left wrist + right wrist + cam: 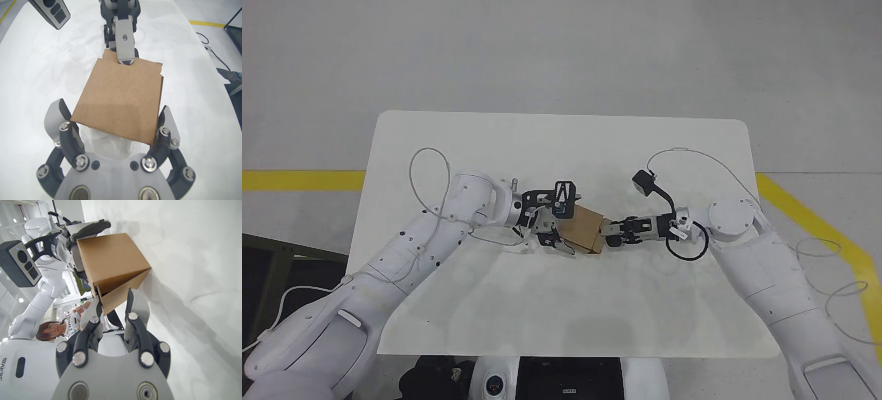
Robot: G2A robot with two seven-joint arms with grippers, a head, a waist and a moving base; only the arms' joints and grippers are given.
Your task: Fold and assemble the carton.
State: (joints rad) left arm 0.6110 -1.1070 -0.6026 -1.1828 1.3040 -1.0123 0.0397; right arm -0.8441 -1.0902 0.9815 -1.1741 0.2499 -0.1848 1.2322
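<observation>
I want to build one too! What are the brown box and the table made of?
The box looks like cardboard: matte brown, fibrous face, layered cut edge along one side. The table is smooth, white and faintly scuffed; maybe laminate or painted board, the look leaves that open.

Left tool [113, 112] fingertips partly behind carton [121, 94]; carton underside hidden.

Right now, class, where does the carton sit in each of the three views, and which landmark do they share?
Top view: carton at the middle of the white table.
Left wrist view: carton mid-picture, held by the left gripper.
Right wrist view: carton just beyond the right gripper.
Shared landmark: the white table under it.
</observation>
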